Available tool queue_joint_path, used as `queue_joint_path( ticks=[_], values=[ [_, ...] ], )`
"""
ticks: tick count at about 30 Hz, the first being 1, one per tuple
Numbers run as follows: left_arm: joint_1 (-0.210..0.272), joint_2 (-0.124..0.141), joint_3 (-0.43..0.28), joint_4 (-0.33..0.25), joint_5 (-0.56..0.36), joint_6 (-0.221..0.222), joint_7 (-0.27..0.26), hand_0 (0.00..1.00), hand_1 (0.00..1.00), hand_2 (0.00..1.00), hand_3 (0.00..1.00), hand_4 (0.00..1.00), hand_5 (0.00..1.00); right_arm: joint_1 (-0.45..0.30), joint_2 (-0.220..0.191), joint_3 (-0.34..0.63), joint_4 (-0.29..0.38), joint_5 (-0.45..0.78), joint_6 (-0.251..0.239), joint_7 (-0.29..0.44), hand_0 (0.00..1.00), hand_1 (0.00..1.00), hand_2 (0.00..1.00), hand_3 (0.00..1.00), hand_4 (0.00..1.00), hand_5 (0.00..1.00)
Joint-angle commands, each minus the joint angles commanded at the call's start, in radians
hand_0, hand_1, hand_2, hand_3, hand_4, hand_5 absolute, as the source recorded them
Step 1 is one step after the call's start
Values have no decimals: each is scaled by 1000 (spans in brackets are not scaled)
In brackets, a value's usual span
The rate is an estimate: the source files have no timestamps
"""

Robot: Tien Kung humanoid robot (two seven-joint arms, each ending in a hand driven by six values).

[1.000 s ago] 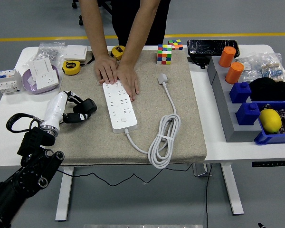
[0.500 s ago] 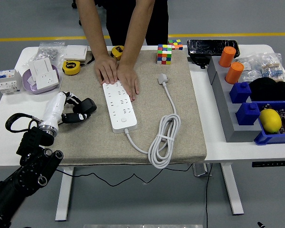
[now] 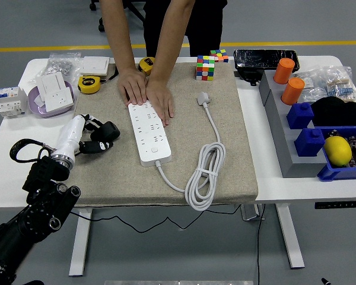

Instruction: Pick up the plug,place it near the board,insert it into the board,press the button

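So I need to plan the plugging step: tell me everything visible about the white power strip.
The long white plastic power strip lies flat on the beige mat, running away from the near edge. Rows of sockets cover its top, with a button near the close end. Its white cable leaves that end, coiled, ending in a grey plug. A person's hands press its far end.

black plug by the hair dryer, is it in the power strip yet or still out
Out. The black plug is held in the robot's left hand, left of the power strip, in no socket; a person's hands rest on the strip's far end.

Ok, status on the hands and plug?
Left hand low at the near-left edge, holding the black plug; right out of view. Black plug is held left of power strip. Person's hands rest on the strip's far end.
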Motion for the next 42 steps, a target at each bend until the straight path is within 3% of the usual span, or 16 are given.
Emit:
queue_joint_path(
  ticks=[1,6,7,12,13,28,32,36,42],
  values=[
    [0,0,0,0,1,2,0,627,626,481,510,974,134,0,0,0,0,0,0,0,878,823,815,831,998,963],
    [0,2,1,1,9,8,2,627,626,481,510,974,134,-1,-1,1,0,-1,0,0,878,823,815,831,998,963],
    [0,2,1,1,11,9,3,596,512,390,451,702,59,-2,-1,1,0,-1,0,0,879,822,815,830,998,960],
    [-1,2,2,0,28,-2,14,596,512,390,451,702,59,-1,-2,-1,0,2,0,1,879,822,815,830,998,960],
    [-1,2,2,-1,30,-3,15,577,478,353,431,644,30,0,-2,-1,0,3,0,1,878,822,815,830,998,961],
    [-12,11,12,-17,33,-4,24,573,466,333,419,627,15,3,-1,-2,0,9,-1,0,879,822,815,829,998,957],
    [-22,34,55,-39,5,-8,30,571,466,334,417,619,21,4,-1,-3,0,11,-2,1,878,822,815,829,998,956],
    [-56,76,138,-60,-28,-15,37,571,466,334,417,619,21,4,-1,-4,0,12,-2,0,878,822,815,829,998,956],
    [-150,176,341,-104,-97,-39,49,564,468,334,414,617,22,8,-5,-4,0,16,-3,0,878,823,814,829,998,956]
  ],
)
